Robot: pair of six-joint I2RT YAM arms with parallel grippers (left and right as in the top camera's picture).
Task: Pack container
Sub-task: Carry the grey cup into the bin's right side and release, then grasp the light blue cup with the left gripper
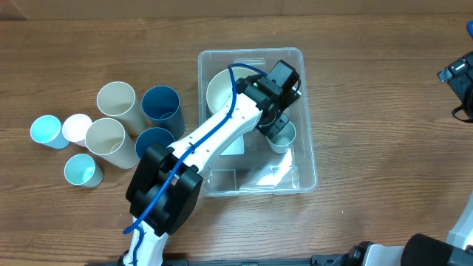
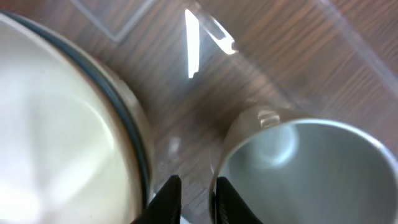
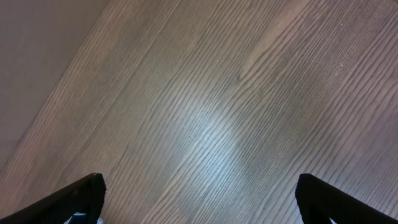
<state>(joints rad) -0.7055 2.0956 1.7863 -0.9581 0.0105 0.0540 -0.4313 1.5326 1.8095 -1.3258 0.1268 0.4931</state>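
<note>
The clear plastic container (image 1: 304,159) stands mid-table. Inside it are a cream bowl (image 1: 220,92) at the far left and a pale cup (image 1: 284,139) upright at the right. My left gripper (image 1: 275,118) reaches into the container, directly over the cup. In the left wrist view my left gripper (image 2: 196,196) straddles the cup's rim (image 2: 311,168). One finger is inside the cup against its wall; the other is outside with a gap. The bowl (image 2: 56,124) is just to its left. My right gripper (image 3: 199,193) is wide open over bare wood, at the far right edge (image 1: 460,74).
Several cups lie left of the container: a cream one (image 1: 117,100), two dark blue ones (image 1: 162,105) (image 1: 151,140), another cream one (image 1: 107,139), a light blue (image 1: 46,131), a white (image 1: 77,127) and a pale teal one (image 1: 83,170). My left arm crosses the container's left half.
</note>
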